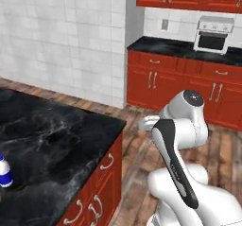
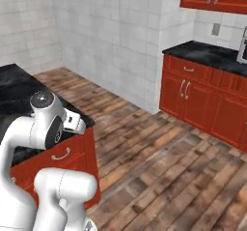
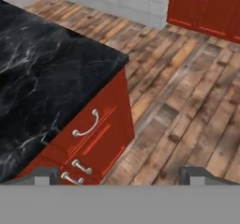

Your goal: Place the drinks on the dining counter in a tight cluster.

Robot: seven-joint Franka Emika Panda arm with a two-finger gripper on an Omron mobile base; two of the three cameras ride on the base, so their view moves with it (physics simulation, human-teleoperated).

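Observation:
The dining counter (image 1: 56,135) is a black, white-veined slab over red drawer fronts, at the left of the left base view. A small blue-and-white bottle with a blue cap (image 1: 4,172) stands upright on it at the far left edge. My gripper (image 3: 121,176) hangs open beside the counter's corner, above the wooden floor, with its two dark fingertips wide apart and nothing between them. In the hand view the counter's corner (image 3: 42,73) lies above the gap between the fingertips. The right base view shows the counter (image 2: 14,85) behind my arm.
Red drawers with silver handles (image 3: 86,124) face the wooden floor (image 3: 187,101). Across the floor, red cabinets (image 1: 156,78) carry another black counter with a white toaster oven (image 1: 213,33). A white tiled wall (image 1: 61,31) runs behind the dining counter.

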